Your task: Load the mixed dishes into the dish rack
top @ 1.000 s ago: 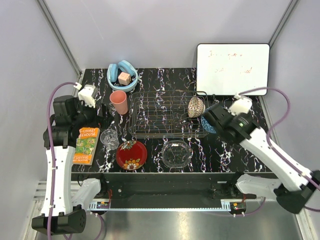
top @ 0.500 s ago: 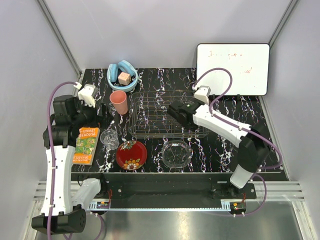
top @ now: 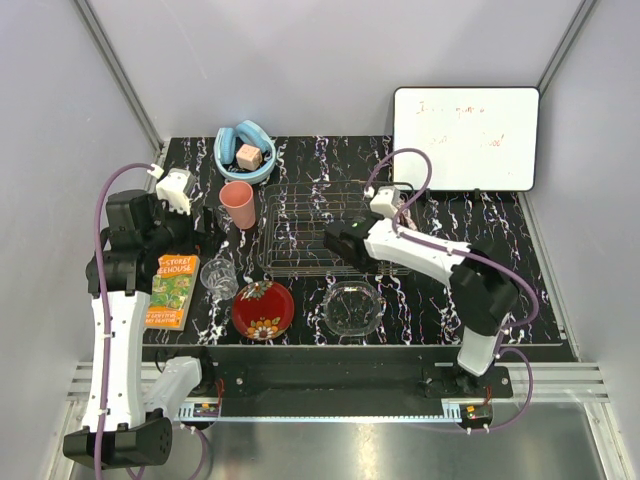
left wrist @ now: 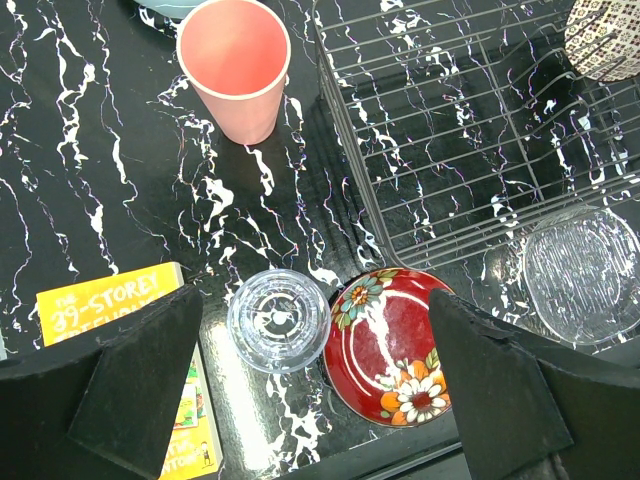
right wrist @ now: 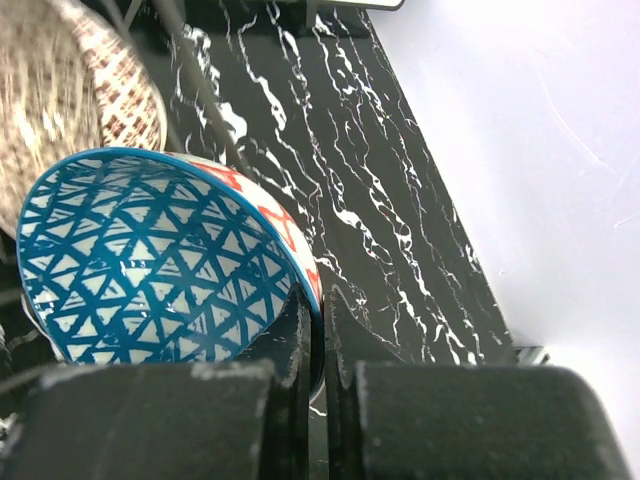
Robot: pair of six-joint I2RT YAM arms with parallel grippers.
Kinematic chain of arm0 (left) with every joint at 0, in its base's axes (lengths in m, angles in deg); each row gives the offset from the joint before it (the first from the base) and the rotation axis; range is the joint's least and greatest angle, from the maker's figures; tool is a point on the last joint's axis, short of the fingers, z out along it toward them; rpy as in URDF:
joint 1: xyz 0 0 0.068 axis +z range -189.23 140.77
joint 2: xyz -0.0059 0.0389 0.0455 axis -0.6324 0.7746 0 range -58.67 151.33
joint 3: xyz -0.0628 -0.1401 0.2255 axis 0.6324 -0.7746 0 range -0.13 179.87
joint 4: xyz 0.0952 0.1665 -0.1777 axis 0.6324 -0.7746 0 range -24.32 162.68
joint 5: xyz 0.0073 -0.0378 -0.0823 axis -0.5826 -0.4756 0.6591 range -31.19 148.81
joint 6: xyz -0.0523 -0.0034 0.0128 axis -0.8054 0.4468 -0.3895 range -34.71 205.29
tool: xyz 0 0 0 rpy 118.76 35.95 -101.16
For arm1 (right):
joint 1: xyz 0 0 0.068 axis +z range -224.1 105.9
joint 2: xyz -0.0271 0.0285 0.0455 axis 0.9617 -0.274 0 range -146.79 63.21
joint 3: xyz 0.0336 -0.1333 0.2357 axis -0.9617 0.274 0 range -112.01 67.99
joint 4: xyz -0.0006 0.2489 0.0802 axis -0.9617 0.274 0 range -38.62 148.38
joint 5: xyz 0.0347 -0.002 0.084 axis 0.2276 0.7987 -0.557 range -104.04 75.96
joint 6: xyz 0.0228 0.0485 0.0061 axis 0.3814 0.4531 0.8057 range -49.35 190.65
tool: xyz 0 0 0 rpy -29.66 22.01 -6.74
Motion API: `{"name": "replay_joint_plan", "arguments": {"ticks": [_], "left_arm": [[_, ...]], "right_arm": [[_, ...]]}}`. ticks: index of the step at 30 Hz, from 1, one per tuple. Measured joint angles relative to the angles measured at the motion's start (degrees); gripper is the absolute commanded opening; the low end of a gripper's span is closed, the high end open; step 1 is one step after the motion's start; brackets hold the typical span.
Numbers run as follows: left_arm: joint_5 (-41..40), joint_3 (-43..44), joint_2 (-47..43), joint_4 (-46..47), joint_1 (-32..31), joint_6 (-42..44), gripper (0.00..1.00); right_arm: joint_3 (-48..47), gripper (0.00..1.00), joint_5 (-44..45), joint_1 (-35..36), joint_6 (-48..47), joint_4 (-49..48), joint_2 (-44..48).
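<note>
Right arm (top: 430, 250) has swung left, now above the silver wire-grid dish rack (top: 290, 215); right fingers (right wrist: 342, 335) clamp the rim of the blue triangle-patterned bowl (right wrist: 150, 260). Left fingers (left wrist: 140, 380) stay apart. Yellow book (top: 172, 290) reads "39-STOREY TREEHOUSE".

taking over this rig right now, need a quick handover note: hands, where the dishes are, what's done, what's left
Left hand: open, empty, hovering over the left side of the table near the pink cup.
Right hand: shut on the rim of the blue patterned bowl, over the dish rack.
Done: the speckled bowl sits at the rack's right end.
Left: set down and release the blue patterned bowl, then load the pink cup, glass tumbler, red floral bowl and clear glass bowl. All four are on the table outside the rack.
</note>
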Motion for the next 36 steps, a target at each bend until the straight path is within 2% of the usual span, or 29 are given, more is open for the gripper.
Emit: {"name": "replay_joint_plan", "arguments": {"ticks": [8,11,12,14,15,17,19,28,36], "left_arm": [[-0.02,0.0,0.0,0.0,0.0,-0.02,0.99],[-0.04,0.0,0.0,0.0,0.0,-0.02,0.99],[-0.04,0.0,-0.02,0.0,0.0,-0.02,0.99],[-0.13,0.0,-0.02,0.0,0.0,-0.02,0.99],[-0.17,0.0,-0.02,0.0,0.0,0.0,0.99],[-0.24,0.0,-0.02,0.0,0.0,-0.02,0.99],[-0.42,0.0,-0.02,0.0,0.0,0.0,0.99],[-0.63,0.0,-0.02,0.0,0.0,0.02,0.99],[-0.61,0.0,0.0,0.0,0.0,0.02,0.99]], "right_arm": [[3.13,0.0,-0.87,1.81,1.2,-0.04,-2.78],[3.13,0.07,-0.85,1.81,1.25,-0.02,-2.84],[3.13,0.2,-0.81,1.84,1.27,0.0,-2.97],[2.95,0.36,-0.59,1.95,1.31,0.2,-3.67],[2.84,0.49,-0.66,2.03,1.51,0.33,-4.24],[2.32,0.59,-0.92,2.36,1.95,0.39,-6.03],[1.79,0.64,-1.05,2.84,2.1,0.39,-8.26],[-1.27,0.71,-1.81,3.78,2.25,0.98,-8.41],[-8.33,0.74,-5.33,4.68,-0.33,0.04,6.49]]}}
